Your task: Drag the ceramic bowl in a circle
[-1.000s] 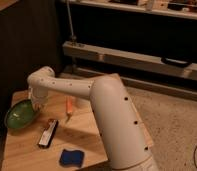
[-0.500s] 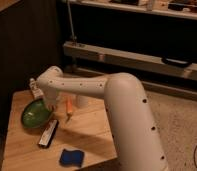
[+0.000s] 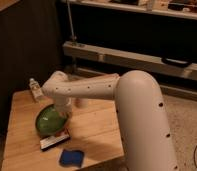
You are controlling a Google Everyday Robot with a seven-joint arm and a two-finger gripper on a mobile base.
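The ceramic bowl point(image 3: 48, 120) is a wide, glossy green bowl on the wooden table point(image 3: 94, 132), left of the middle. My white arm reaches over the table from the right, and its end bends down onto the bowl's far right rim. The gripper point(image 3: 63, 113) sits at that rim, mostly hidden by the arm's wrist. The bowl's near edge touches or nearly touches a dark flat bar lying in front of it.
A dark flat bar point(image 3: 54, 142) lies just in front of the bowl. A blue sponge-like object point(image 3: 71, 157) sits near the table's front edge. A small bottle point(image 3: 35, 89) stands at the back left. A metal shelf rack point(image 3: 132, 55) runs behind the table.
The bowl has moved to the right and a little toward the front across the table, together with the arm's end. The bar has turned, its far end swinging to the right and toward the front; the blue object and the bottle stay in place.
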